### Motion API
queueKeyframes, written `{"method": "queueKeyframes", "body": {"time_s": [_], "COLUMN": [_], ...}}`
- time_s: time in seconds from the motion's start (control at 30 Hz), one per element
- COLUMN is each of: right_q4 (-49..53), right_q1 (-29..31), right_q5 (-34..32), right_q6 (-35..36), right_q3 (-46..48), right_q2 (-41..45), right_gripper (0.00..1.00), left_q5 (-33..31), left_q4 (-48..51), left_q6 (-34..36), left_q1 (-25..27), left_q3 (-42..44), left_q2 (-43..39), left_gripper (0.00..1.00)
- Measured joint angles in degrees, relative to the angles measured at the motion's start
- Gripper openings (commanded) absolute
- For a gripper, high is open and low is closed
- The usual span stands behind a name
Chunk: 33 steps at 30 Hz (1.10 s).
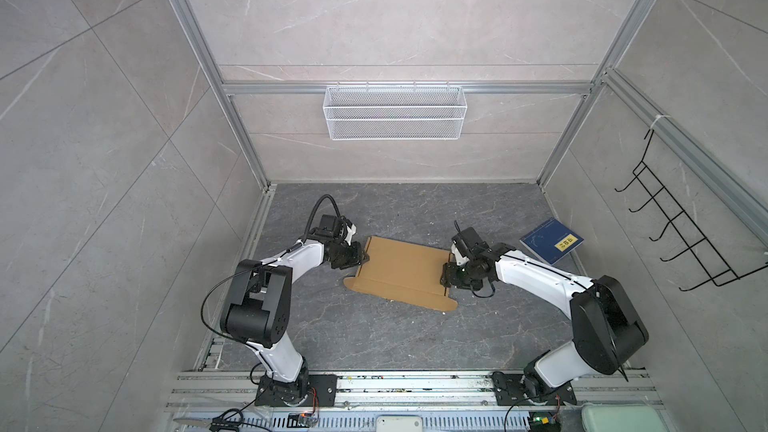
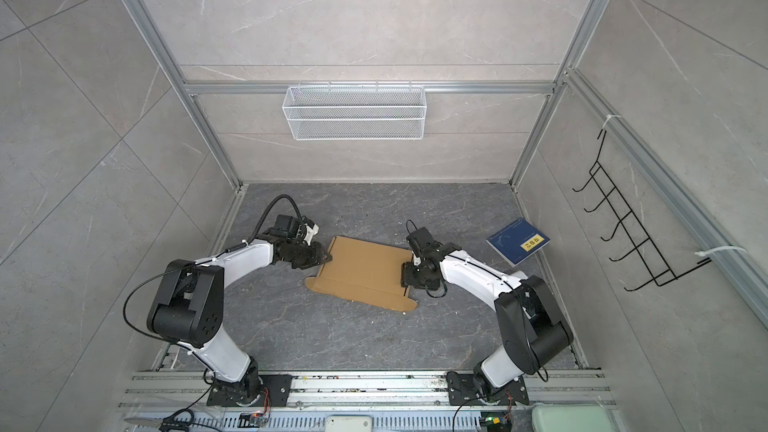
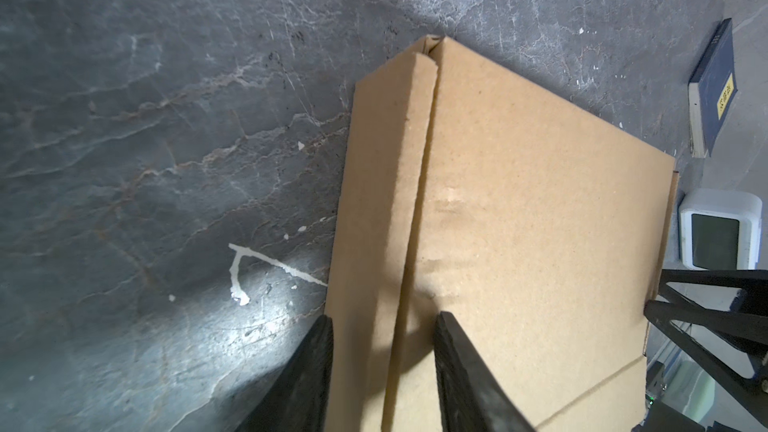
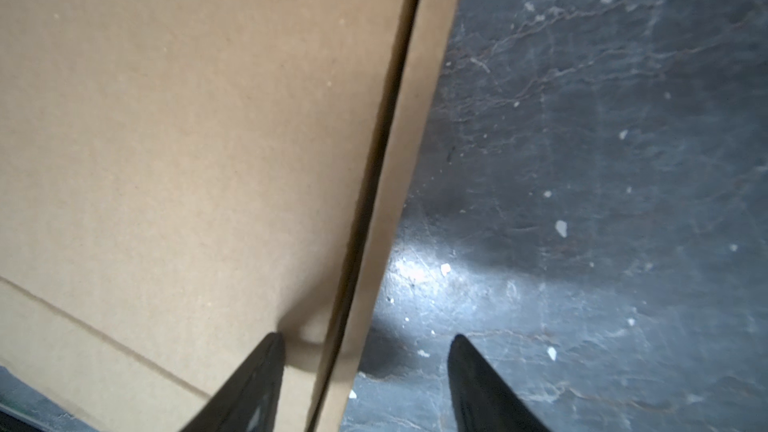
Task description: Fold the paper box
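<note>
1. One paper box [image 1: 405,268] [image 2: 365,270], plain brown cardboard, lies at about the centre of the dark stone table [image 1: 374,334]. Its main panel is flat, and a flap w/ rounded corners spreads onto the table along its 6 o'clock edge.
2. Wrist views show us a narrow side flap tilted up along each short edge [image 3: 386,201] [image 4: 415,118].
3. At the box's 9 o'clock edge we see the left gripper [image 1: 365,258] [image 3: 384,317]. Fingers are set fairly narrow, one either side of the raised flap, w/ a gap showing. We can't tell if either one presses the cardboard.
4. At the 3 o'clock edge is the right gripper [image 1: 445,278] [image 4: 366,336]. Fingers are wide: one tip over the box panel just inside the flap, the other over bare table, nothing clamped.
5. Approx 2 o'clock from the box, beyond the right gripper, lies a dark blue book [image 1: 552,241] w/ a yellow label, well apart from the cardboard.
6. At 12 o'clock, up on the back wall, hangs a white wire basket [image 1: 395,112].
</note>
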<state>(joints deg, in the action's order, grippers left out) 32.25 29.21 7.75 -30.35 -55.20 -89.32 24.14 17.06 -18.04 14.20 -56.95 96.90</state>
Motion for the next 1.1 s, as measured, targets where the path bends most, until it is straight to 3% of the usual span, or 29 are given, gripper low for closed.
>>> {"method": "queueKeyframes", "body": {"time_s": [0.63, 0.9, 1.1], "right_q4": [-1.4, -3.9, -4.7], "right_q1": [-3.1, -3.1, -3.1], "right_q5": [4.1, 3.6, 4.8], "right_q6": [0.0, 0.3, 0.2], "right_q3": [-0.4, 0.9, 0.8], "right_q2": [0.6, -0.9, -1.1], "right_gripper": [0.63, 0.44, 0.44], "left_q5": [0.1, 0.5, 0.4], "left_q4": [-1.2, -2.6, -3.0], "left_q6": [-0.9, -1.4, -1.5], "left_q1": [0.0, 0.4, 0.5], "left_q3": [0.3, 1.0, 1.1], "left_q2": [0.0, 0.0, 0.0], "left_gripper": [0.36, 0.33, 0.32]}}
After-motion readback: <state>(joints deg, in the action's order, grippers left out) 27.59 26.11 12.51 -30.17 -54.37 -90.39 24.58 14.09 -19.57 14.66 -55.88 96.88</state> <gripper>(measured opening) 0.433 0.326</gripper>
